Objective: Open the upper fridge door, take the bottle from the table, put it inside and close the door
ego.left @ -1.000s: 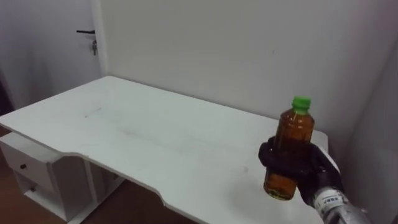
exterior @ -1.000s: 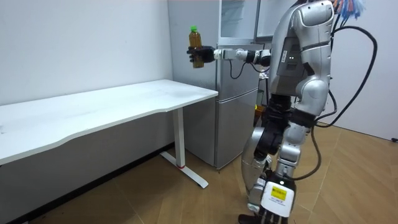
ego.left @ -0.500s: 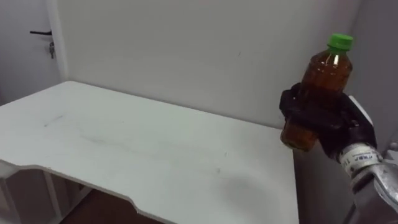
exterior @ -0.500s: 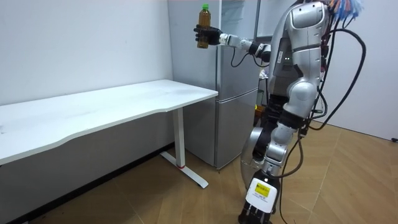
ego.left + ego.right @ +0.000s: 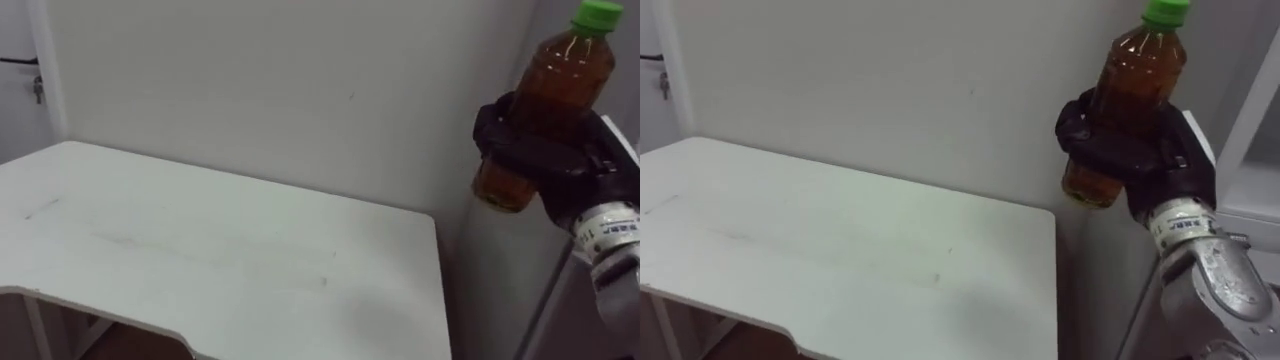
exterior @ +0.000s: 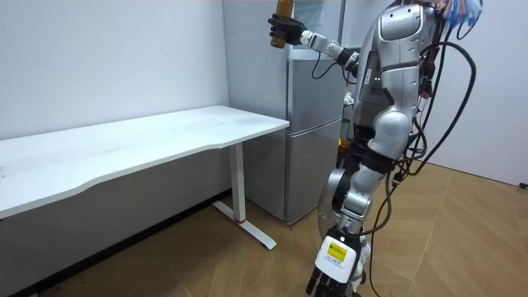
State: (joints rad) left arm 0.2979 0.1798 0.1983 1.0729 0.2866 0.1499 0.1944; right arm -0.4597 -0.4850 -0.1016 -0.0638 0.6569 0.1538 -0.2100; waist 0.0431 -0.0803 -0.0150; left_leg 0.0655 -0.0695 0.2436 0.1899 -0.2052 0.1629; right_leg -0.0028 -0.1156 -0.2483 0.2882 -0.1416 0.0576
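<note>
White bench [image 5: 200, 270] lower left, wall behind; grey fridge [image 6: 313, 124] just beside the bench's right end. Black right hand [image 5: 545, 160] wraps its fingers round the lower half of the amber bottle [image 5: 555, 80], raised beside the fridge's upper section. Long axis near upright, green cap up, leaning right.

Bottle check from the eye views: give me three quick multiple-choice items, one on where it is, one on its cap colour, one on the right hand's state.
1. Where is the bottle?
A lying on the floor
B held up in the air
C inside a drawer

2. What colour is its cap?
A red
B green
C white

3. What state is the right hand in?
A open
B shut on nothing
C shut on the bottle

Answers:
1 B, it hangs well above the white table.
2 B, the cap is bright green.
3 C, dark fingers wrap the bottle's lower body.
</note>
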